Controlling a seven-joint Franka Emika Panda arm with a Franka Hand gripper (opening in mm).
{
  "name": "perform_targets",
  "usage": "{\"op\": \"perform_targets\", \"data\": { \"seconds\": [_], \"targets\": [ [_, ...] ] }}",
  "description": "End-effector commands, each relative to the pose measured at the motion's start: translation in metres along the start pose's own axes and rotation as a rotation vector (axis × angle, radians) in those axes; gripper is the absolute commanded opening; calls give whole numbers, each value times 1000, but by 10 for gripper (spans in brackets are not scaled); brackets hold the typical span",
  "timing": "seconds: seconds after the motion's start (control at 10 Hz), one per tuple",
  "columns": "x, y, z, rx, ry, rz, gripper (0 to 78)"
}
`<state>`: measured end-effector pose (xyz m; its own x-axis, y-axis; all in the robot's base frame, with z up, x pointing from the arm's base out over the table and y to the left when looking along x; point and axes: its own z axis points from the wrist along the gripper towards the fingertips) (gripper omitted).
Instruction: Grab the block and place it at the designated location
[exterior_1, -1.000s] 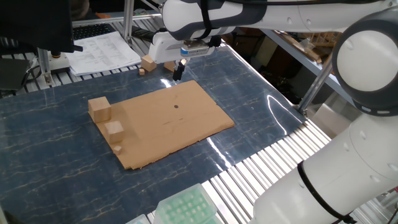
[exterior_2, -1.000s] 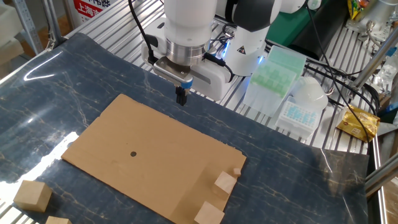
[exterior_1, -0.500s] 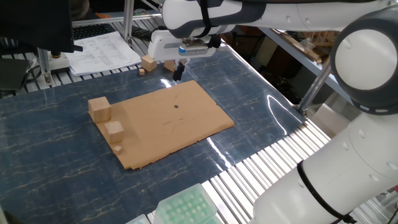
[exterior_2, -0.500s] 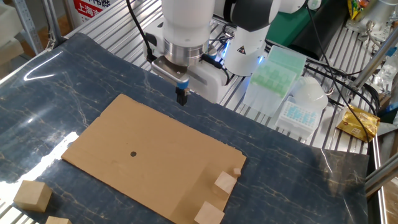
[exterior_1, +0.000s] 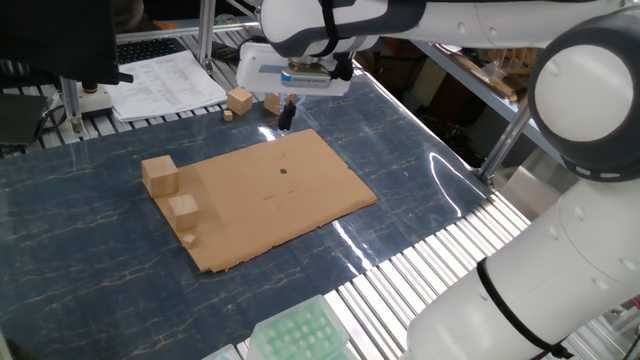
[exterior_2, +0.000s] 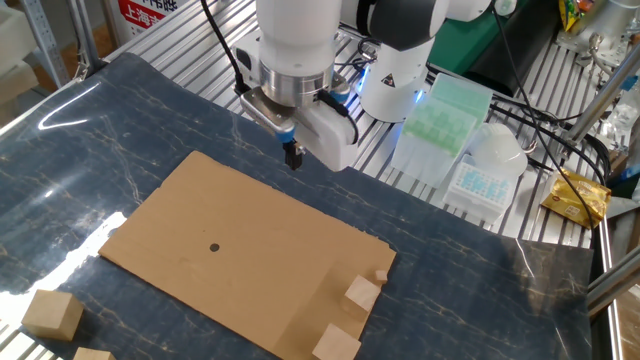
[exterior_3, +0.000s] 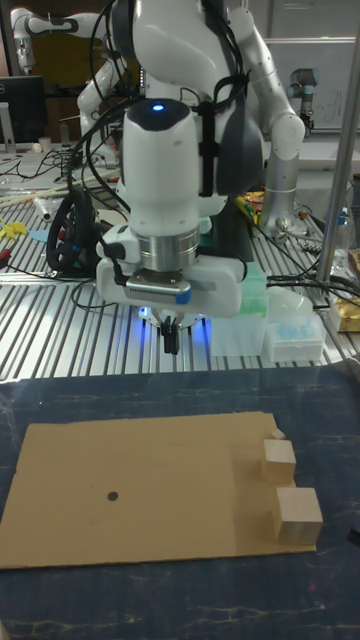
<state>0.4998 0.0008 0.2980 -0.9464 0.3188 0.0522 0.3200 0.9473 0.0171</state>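
Cardboard sheet (exterior_1: 263, 196) is carrying the block (exterior_1: 160, 175) at its corner, well away from the black dot (exterior_1: 283, 170). Gripper (exterior_1: 286, 117) is hovering empty beyond the sheet's far edge, fingers pressed together.

We have three cameras, all set high and looking down at the worktop (exterior_1: 120, 290). One fixed view looks from a side, with the arm (exterior_1: 480, 30) coming in from the right. The other fixed view looks from the side across from it, and the robot base (exterior_2: 400, 70) sits far back. The tall fixed view stands high, facing the robot head-on. All three share the cardboard sheet (exterior_1: 270, 200) (exterior_2: 250, 260) (exterior_3: 150, 490) in the middle.
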Motion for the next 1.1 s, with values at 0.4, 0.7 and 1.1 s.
{"op": "perform_targets", "data": {
  "seconds": [0.4, 0.7, 1.1],
  "targets": [
    [-17, 15, -3, 3, -5, 61, 0],
    [-20, 21, -2, -4, 1, 57, 0],
    [-21, 25, 2, 0, -4, 76, 0]
  ]
}}
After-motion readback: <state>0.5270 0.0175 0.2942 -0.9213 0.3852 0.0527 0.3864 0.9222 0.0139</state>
